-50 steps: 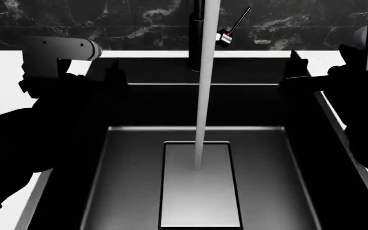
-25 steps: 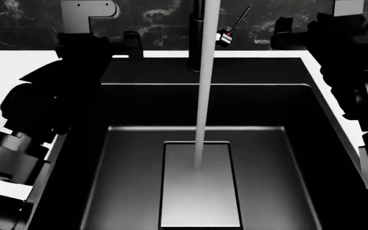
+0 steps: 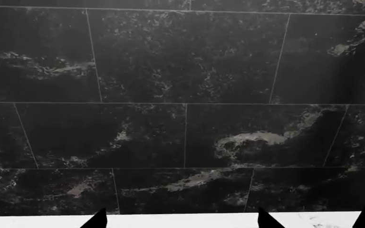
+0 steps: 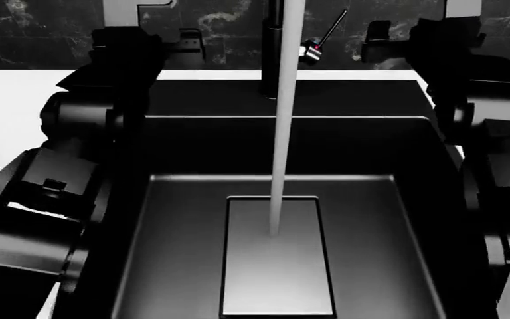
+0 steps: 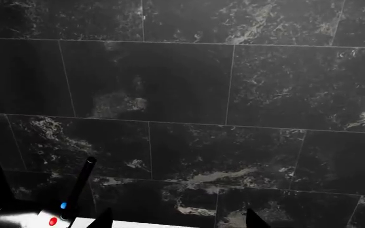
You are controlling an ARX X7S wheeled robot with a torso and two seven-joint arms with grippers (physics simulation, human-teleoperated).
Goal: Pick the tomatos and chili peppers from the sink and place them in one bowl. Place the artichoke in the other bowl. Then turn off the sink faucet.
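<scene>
The black sink (image 4: 184, 219) holds only running water, a pale stream (image 4: 281, 133) falling from the sink faucet (image 4: 273, 46) onto the floor panel. The faucet's thin lever (image 4: 332, 28) slants up to the right above its red and blue mark (image 5: 55, 213). My left gripper (image 4: 186, 48) is raised at the sink's back left, open and empty, facing the wall (image 3: 182, 118). My right gripper (image 4: 377, 36) is raised at the back right, open and empty, beside the lever (image 5: 81, 185). Tomatos, chili peppers, artichoke and both bowls are out of view.
Dark marble tiles cover the back wall (image 4: 210, 26). A white counter (image 4: 7, 106) borders the sink on the left and behind (image 3: 182, 221). My arms' bulky links stand over both side rims of the sink (image 4: 60, 199), (image 4: 494, 166).
Both arms have lifted and swung toward the back wall, their grippers now near the faucet's height. The water keeps running and the lever has not moved.
</scene>
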